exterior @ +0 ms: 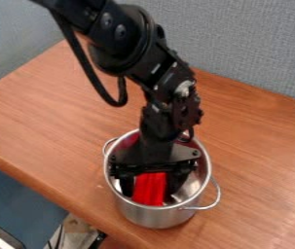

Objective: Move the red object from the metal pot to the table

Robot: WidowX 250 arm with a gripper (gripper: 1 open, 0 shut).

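I reach straight down into the metal pot (162,191), a shiny round steel vessel with straight sides that stands on the reddish-brown wooden bench (58,97) near its front edge. One small loop handle shows at the pot's rim on the lower right, and another sits at the rim on the left, clear of my arm. Inside the pot lies the red object (153,187), a bright red block resting against the pot's floor and inner wall, its upper end hidden under my gripper (155,175). My jaws stand spread wide, one dark finger to each side of the block's upper end, and I see no squeeze on it; whether either finger touches the red surface I cannot tell, since my own black wrist covers that spot. The block is wholly within the pot, none of it over the rim. The polished inner wall mirrors a little red beside the block. My black arm rises up and to the left out of the pot.
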